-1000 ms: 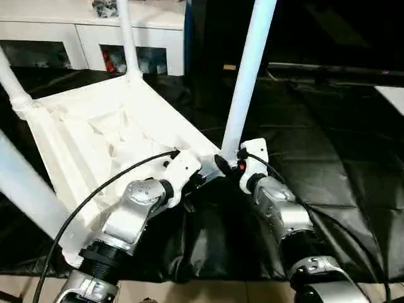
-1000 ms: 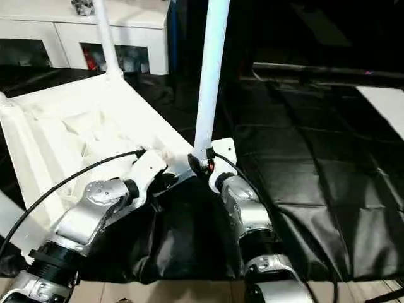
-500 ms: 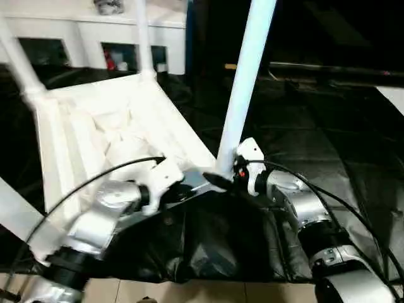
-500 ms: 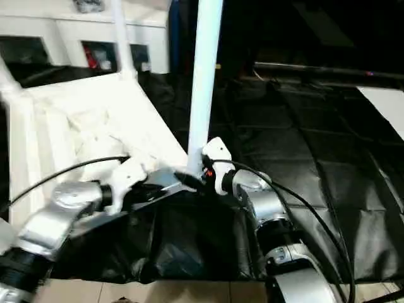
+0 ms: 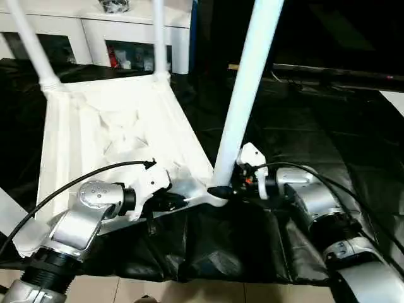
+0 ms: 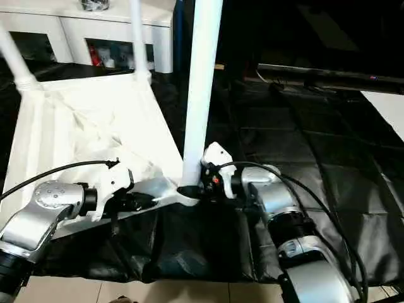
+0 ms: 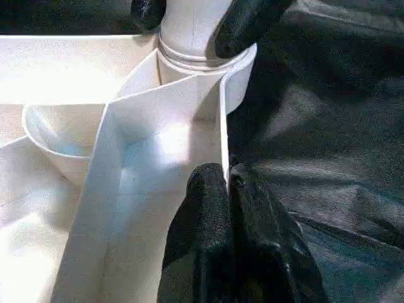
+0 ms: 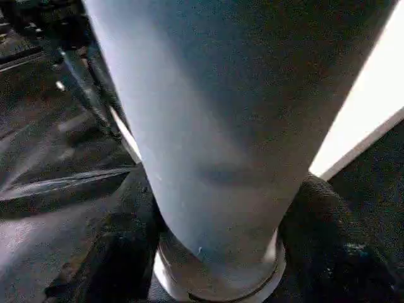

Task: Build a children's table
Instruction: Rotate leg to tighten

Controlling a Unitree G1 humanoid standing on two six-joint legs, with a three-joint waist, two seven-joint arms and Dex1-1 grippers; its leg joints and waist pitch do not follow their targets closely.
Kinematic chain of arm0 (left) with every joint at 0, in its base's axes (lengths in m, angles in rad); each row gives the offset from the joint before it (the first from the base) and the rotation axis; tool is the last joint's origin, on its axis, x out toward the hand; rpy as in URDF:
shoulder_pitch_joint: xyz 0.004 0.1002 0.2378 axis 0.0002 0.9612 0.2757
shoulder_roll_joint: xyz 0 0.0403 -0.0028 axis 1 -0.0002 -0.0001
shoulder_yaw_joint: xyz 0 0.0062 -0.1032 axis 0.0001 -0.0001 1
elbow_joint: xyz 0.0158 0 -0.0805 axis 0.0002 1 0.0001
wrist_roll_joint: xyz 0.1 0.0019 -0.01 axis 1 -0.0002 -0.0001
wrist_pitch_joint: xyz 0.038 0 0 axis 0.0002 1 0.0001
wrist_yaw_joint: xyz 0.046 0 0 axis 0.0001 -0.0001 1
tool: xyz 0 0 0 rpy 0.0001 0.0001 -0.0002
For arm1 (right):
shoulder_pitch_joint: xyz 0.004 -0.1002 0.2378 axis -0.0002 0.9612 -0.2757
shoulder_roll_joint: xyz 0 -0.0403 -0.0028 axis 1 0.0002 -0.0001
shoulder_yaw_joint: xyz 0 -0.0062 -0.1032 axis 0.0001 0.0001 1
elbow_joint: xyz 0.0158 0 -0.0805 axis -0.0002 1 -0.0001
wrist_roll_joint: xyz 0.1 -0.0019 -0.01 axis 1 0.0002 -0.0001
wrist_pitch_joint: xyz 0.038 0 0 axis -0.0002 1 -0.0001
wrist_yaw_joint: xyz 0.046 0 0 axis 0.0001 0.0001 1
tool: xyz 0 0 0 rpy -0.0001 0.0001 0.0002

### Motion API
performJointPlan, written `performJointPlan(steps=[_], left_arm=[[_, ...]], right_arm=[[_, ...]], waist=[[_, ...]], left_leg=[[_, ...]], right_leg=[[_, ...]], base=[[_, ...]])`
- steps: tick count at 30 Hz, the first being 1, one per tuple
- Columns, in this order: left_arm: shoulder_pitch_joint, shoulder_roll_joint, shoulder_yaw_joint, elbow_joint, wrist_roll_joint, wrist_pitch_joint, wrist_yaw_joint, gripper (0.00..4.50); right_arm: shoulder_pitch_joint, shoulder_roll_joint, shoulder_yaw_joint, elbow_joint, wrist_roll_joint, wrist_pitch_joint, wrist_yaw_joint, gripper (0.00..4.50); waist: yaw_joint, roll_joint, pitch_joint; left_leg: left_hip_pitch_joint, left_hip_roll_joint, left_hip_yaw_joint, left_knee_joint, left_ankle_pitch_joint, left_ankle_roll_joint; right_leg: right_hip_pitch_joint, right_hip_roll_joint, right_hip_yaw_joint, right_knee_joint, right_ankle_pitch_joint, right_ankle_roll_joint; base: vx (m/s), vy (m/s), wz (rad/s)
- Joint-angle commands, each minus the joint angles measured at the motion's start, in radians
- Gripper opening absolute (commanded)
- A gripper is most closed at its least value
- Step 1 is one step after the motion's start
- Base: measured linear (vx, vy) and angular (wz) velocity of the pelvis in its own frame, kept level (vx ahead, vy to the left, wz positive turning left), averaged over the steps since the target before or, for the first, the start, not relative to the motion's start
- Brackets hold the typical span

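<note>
Right now I see the white children's table (image 5: 113, 126) upside down on the black cover (image 5: 328, 145), legs up. My right gripper (image 5: 222, 188) hugs the near leg (image 5: 243, 101) at its bottom. My left gripper (image 7: 228, 189) pinches the table's rim, closed tight.

Head stereo downward — wrist cameras close on leg (image 8: 208, 145)
</note>
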Motion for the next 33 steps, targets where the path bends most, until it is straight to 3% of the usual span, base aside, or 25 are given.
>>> performJointPlan(steps=[1, 7, 9, 11, 12, 13, 14, 15, 17, 19, 21, 22, 24, 25, 27, 30, 31, 32, 33], left_arm=[[-0.011, -0.008, -0.056, -0.023, -0.023, -0.012, -0.058, 0.00], [-0.035, -0.039, -0.053, 0.014, -0.014, -0.012, -0.030, 0.00], [-0.048, -0.076, -0.045, 0.029, -0.004, -0.005, 0.028, 0.00], [-0.063, -0.116, -0.036, 0.044, 0.013, 0.010, 0.101, 0.00], [-0.069, -0.129, -0.033, 0.049, 0.020, 0.016, 0.127, 0.00], [-0.081, -0.161, -0.024, 0.060, 0.037, 0.033, 0.192, 0.00], [-0.092, -0.190, -0.015, 0.070, 0.055, 0.049, 0.256, 0.00], [-0.092, -0.190, -0.015, 0.070, 0.055, 0.049, 0.256, 0.00], [-0.100, -0.217, -0.008, 0.079, 0.066, 0.066, 0.303, 0.00], [-0.120, -0.287, 0.006, 0.103, 0.095, 0.097, 0.421, 0.00], [-0.127, -0.313, 0.010, 0.108, 0.106, 0.107, 0.461, 0.00], [-0.132, -0.342, 0.007, 0.102, 0.119, 0.122, 0.494, 0.00], [-0.133, -0.354, 0.003, 0.096, 0.124, 0.129, 0.503, 0.00], [-0.133, -0.364, -0.003, 0.090, 0.129, 0.131, 0.507, 0.00], [-0.130, -0.367, -0.014, 0.079, 0.131, 0.133, 0.499, 0.00], [-0.116, -0.351, -0.033, 0.049, 0.123, 0.126, 0.448, 0.00], [-0.106, -0.331, -0.040, 0.037, 0.122, 0.120, 0.418, 0.00], [-0.103, -0.324, -0.043, 0.034, 0.123, 0.115, 0.409, 0.00], [-0.097, -0.308, -0.046, 0.032, 0.124, 0.109, 0.391, 0.00]], right_arm=[[-0.006, -0.003, 0.024, 0.011, -0.002, 0.004, 0.022, 2.41], [0.051, 0.018, 0.028, -0.035, 0.021, 0.041, 0.025, 2.09], [0.081, 0.034, 0.032, -0.059, 0.026, 0.063, 0.009, 2.03], [0.107, 0.053, 0.035, -0.079, 0.026, 0.076, -0.016, 2.02], [0.115, 0.060, 0.035, -0.084, 0.026, 0.078, -0.025, 2.02], [0.124, 0.093, 0.026, -0.078, 0.019, 0.085, -0.094, 2.02], [0.129, 0.125, 0.016, -0.068, 0.011, 0.092, -0.162, 2.02], [0.129, 0.125, 0.016, -0.068, 0.011, 0.092, -0.162, 2.02], [0.131, 0.156, 0.003, -0.060, 0.003, 0.095, -0.232, 2.01], [0.119, 0.240, -0.042, -0.020, -0.007, 0.116, -0.431, 2.00], [0.112, 0.274, -0.060, -0.004, -0.005, 0.130, -0.504, 2.00], [0.089, 0.324, -0.094, 0.027, 0.001, 0.150, -0.619, 2.00], [0.074, 0.348, -0.111, 0.044, 0.005, 0.158, -0.671, 2.00], [0.061, 0.371, -0.124, 0.057, 0.008, 0.156, -0.699, 2.00], [0.048, 0.389, -0.128, 0.063, 0.008, 0.147, -0.711, 2.00], [0.034, 0.405, -0.121, 0.059, 0.008, 0.134, -0.682, 2.00], [0.033, 0.398, -0.129, 0.049, 0.024, 0.145, -0.655, 2.55], [0.033, 0.395, -0.136, 0.045, 0.034, 0.153, -0.646, 2.69], [0.033, 0.382, -0.139, 0.042, 0.036, 0.152, -0.636, 2.72]], waist=[[-0.004, 0.021, -0.063], [-0.002, 0.029, -0.064], [0.002, 0.025, -0.063], [0.003, 0.018, -0.060], [0.009, 0.024, -0.056], [0.006, 0.018, -0.049], [0.005, 0.020, -0.044], [-0.001, 0.019, -0.039], [-0.010, 0.016, -0.040], [-0.022, 0.016, -0.045], [-0.029, 0.018, -0.048], [-0.032, 0.016, -0.047], [-0.039, 0.018, -0.047], [-0.045, 0.011, -0.046], [-0.046, 0.013, -0.047], [-0.047, 0.014, -0.048], [-0.047, 0.016, -0.048], [-0.048, 0.018, -0.050], [-0.046, 0.027, -0.050]], left_leg=[[0.019, 0.050, -0.014, -0.071, -0.234, 0.007], [0.023, 0.049, -0.014, -0.070, -0.246, 0.000], [0.026, 0.050, -0.012, -0.070, -0.250, 0.004], [0.026, 0.050, -0.013, -0.074, -0.278, -0.001], [0.037, 0.052, -0.012, -0.073, -0.313, -0.010], [0.043, 0.050, -0.012, -0.074, -0.365, -0.017], [0.044, 0.051, -0.015, -0.077, -0.389, -0.024], [0.048, 0.048, -0.023, -0.078, -0.443, -0.040], [0.050, 0.043, -0.035, -0.081, -0.485, -0.051], [0.040, 0.046, -0.042, -0.092, -0.475, -0.053], [0.035, 0.047, -0.046, -0.095, -0.466, -0.057], [0.035, 0.046, -0.045, -0.097, -0.473, -0.053], [0.036, 0.044, -0.045, -0.095, -0.488, -0.054], [0.036, 0.041, -0.045, -0.093, -0.499, -0.049], [0.039, 0.040, -0.045, -0.092, -0.502, -0.044], [0.033, 0.044, -0.045, -0.097, -0.487, -0.035], [0.032, 0.044, -0.045, -0.098, -0.486, -0.036], [0.031, 0.046, -0.044, -0.102, -0.484, -0.037], [0.033, 0.046, -0.044, -0.102, -0.487, -0.038]], right_leg=[[0.045, -0.079, 0.047, -0.071, -0.144, -0.237], [0.044, -0.076, 0.047, -0.074, -0.141, -0.234], [0.041, -0.076, 0.049, -0.075, -0.146, -0.235], [0.042, -0.078, 0.048, -0.082, -0.213, -0.223], [0.031, -0.080, 0.050, -0.089, -0.275, -0.211], [0.024, -0.081, 0.051, -0.100, -0.366, -0.197], [0.022, -0.083, 0.051, -0.105, -0.422, -0.185], [0.020, -0.089, 0.046, -0.118, -0.550, -0.147], [0.022, -0.093, 0.035, -0.133, -0.671, -0.084], [0.031, -0.092, 0.027, -0.134, -0.625, -0.075], [0.036, -0.094, 0.024, -0.131, -0.589, -0.083], [0.035, -0.095, 0.020, -0.135, -0.584, -0.084], [0.030, -0.097, 0.017, -0.137, -0.588, -0.085], [0.031, -0.097, 0.012, -0.143, -0.607, -0.073], [0.027, -0.100, 0.010, -0.145, -0.619, -0.065], [0.027, -0.101, 0.015, -0.141, -0.570, -0.074], [0.028, -0.100, 0.015, -0.139, -0.552, -0.080], [0.029, -0.097, 0.018, -0.133, -0.493, -0.098], [0.029, -0.097, 0.019, -0.131, -0.474, -0.105]], base=[[0.000, 0.000, 0.00], [0.000, 0.000, 0.00], [0.000, 0.000, 0.00], [0.000, 0.000, 0.00], [0.000, 0.000, 0.00], [0.000, 0.000, 0.00], [0.000, 0.000, 0.00], [-0.059, 0.003, 0.01], [-0.063, 0.008, -0.04], [0.000, 0.000, 0.00], [0.000, 0.000, 0.00], [0.000, 0.000, 0.00], [0.000, 0.000, 0.00], [0.000, 0.000, 0.00], [0.000, 0.000, 0.00], [0.000, 0.000, 0.00], [0.000, 0.000, 0.00], [0.000, 0.000, 0.00], [0.000, 0.000, 0.00]])
